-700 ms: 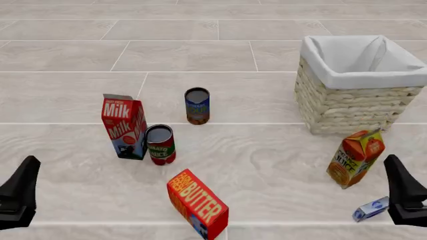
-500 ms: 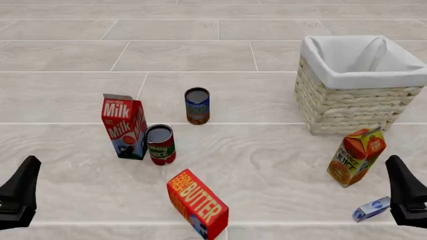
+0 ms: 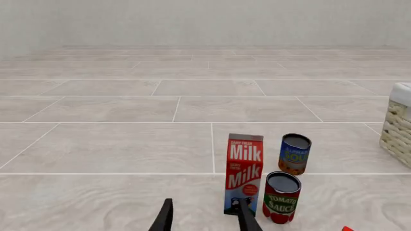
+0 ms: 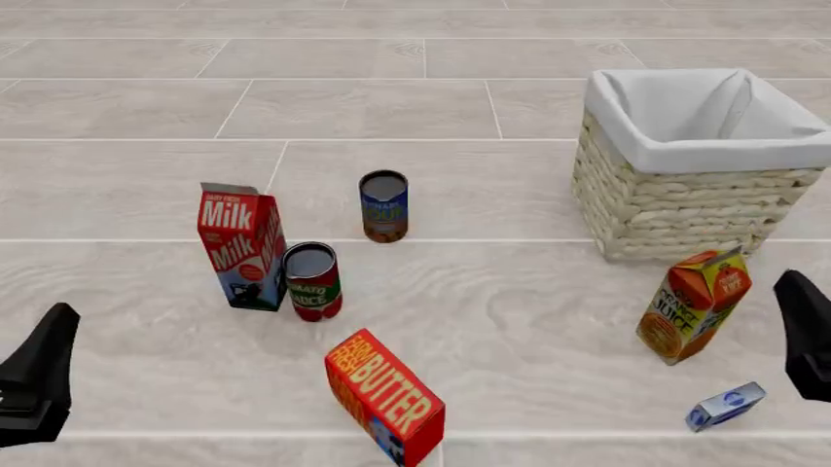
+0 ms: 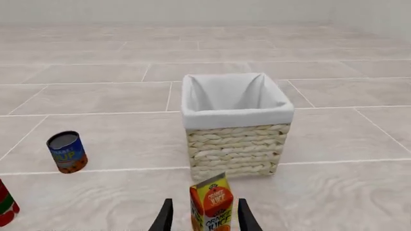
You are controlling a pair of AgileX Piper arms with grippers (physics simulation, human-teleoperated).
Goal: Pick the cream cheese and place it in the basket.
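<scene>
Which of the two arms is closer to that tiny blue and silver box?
The right. The right gripper hangs just above and beside the cream cheese near the table's right edge; the left gripper sits far across, past the butter box.

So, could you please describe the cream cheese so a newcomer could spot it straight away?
Start at the basket and come nearer to the orange juice carton. Just nearer still lies the cream cheese: small, flat, silver-white with blue ends, far smaller than the cartons.

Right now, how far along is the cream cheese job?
Nothing looks done: the cream cheese lies on the table, near the juice carton, and the basket shows only its liner. Neither hand holds anything; the right hand is open, nearest the box. Left: grasp, carry, drop in the basket.
</scene>
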